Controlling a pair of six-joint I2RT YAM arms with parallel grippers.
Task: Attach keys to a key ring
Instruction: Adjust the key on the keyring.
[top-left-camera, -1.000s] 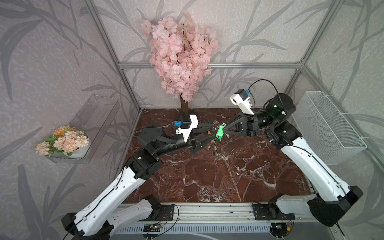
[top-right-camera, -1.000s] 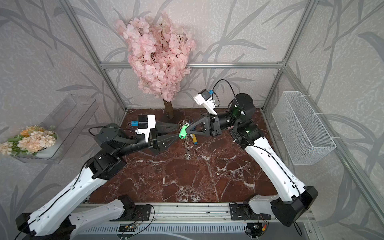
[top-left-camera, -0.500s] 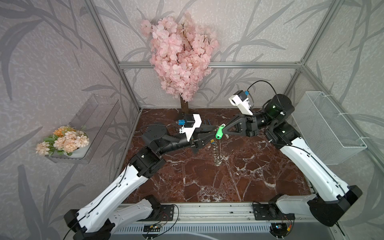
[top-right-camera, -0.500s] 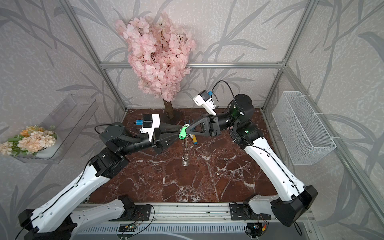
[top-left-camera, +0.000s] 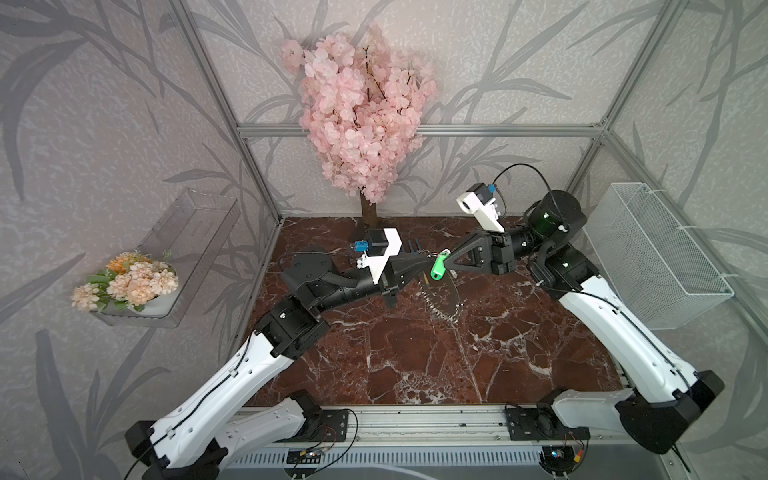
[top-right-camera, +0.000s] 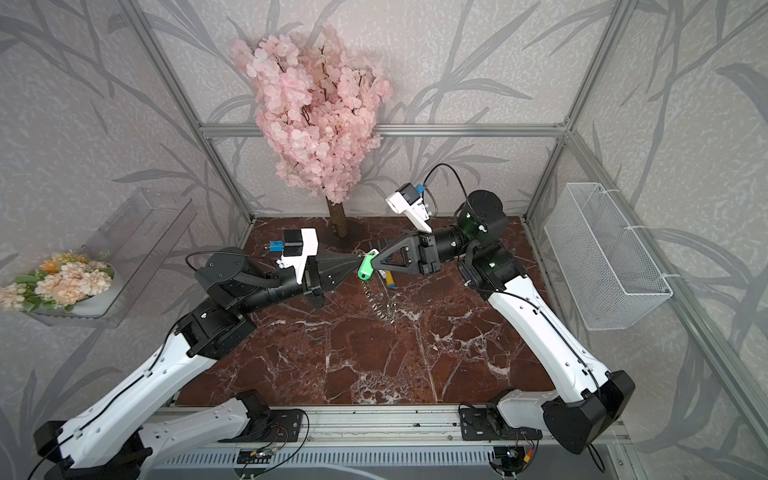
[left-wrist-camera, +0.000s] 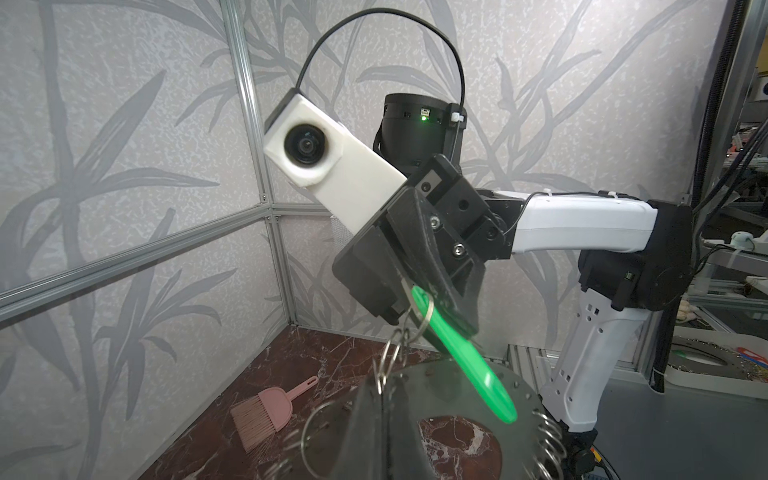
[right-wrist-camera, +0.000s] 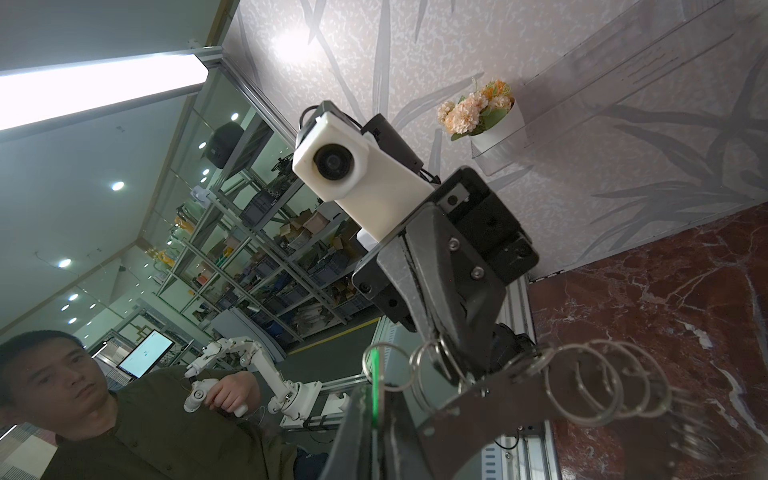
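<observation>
right jaws grip key (left-wrist-camera: 465, 357), left jaws seemingly ring (left-wrist-camera: 419, 384)

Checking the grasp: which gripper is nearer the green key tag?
Right. The right gripper is shut on the green key tag; the left gripper is just beside it, shut on the key ring.

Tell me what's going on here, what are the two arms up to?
Both arms meet in mid-air above the marble table. The right claw is shut on the key, pinching its green tag. The left claw is shut on the key ring at its ring-fringed rim, and the disc hangs just below them. Whether the key is already threaded on cannot be told.
</observation>
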